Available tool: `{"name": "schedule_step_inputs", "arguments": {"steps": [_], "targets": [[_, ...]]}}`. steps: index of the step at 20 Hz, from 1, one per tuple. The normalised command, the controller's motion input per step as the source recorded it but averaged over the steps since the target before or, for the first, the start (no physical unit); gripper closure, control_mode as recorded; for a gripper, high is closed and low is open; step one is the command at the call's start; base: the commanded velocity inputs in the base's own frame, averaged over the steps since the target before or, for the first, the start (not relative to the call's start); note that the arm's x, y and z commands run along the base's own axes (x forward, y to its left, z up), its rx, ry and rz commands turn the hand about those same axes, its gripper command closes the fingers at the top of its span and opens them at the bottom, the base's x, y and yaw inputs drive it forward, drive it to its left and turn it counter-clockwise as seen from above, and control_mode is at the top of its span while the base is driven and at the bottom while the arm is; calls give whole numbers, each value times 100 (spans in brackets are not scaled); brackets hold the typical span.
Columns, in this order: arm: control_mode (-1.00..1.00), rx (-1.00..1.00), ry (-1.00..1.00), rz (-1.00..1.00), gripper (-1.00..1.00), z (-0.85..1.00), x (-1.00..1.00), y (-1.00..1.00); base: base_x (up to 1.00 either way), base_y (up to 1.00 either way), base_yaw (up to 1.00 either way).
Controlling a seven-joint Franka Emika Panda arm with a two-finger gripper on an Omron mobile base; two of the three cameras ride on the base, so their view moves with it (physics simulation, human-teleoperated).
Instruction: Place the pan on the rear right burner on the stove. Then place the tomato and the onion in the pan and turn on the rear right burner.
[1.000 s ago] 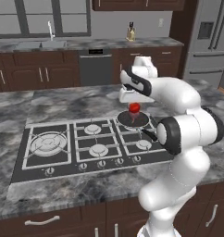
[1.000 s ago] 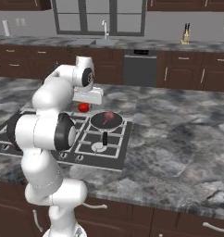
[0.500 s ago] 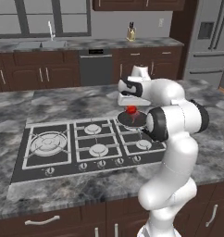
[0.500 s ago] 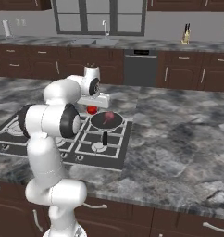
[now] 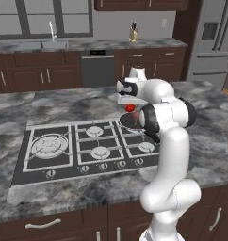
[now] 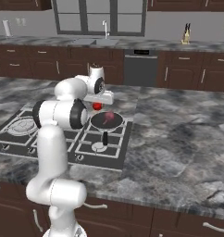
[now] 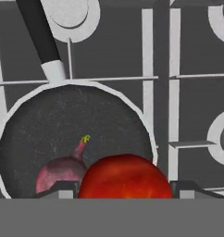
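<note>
1. Writing: no brand, label or lettering can be read on any item at this size.
2. Stove (image 5: 21, 155): one steel-grey cooktop set into a marble island counter (image 5: 205, 136); five burners counted, one large multi-ring at its left end and four small ones. A row of small round knobs (image 5: 103, 165) runs along the near edge.
3. Pan (image 7: 35, 134): one, dark inside with a thin grey rim, resting on the rear right burner grate; its black handle (image 6: 104, 137) points toward the knob side. The pan's rim sits near the stove's right edge in the right base view.
4. Onion (image 7: 60, 172): one, dull maroon-pink with a pointed tip, lying inside the pan.
5. Tomato (image 7: 124, 177): one, bright red, held between the two dark finger tips above the pan, over its rim on the side away from the handle; in the left base view it hangs just under the hand (image 5: 130, 108).
6. Gripper (image 7: 124, 189): one; the fingers are clasped on the tomato's sides, one tip at each flank.
7. Open room: broad bare marble lies right of the stove, and a strip behind it; the front burners carry nothing.
8. Background: one sink tap (image 5: 52, 31), one knife block (image 5: 133, 33), one refrigerator (image 5: 211, 42).
</note>
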Motion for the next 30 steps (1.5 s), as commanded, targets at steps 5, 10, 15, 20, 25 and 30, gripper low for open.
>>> {"name": "schedule_step_inputs", "arguments": {"steps": [5, 10, 15, 20, 25, 30], "targets": [[-100, -3, 1, 0, 100, -15, 44, -6, 0, 0, 0], [-100, -1, 2, 0, 100, -52, 7, -14, 0, 0, 0], [-100, 0, 2, 0, 100, -3, -11, -2, 0, 0, 0], [-100, 0, 3, 2, 100, 12, -29, 0, 0, 0, 0], [-100, 0, 5, 3, 100, -16, -24, 0, 0, 0, 0], [-100, 0, 6, 4, 100, -52, -2, 0, 0, 0, 0]]}}
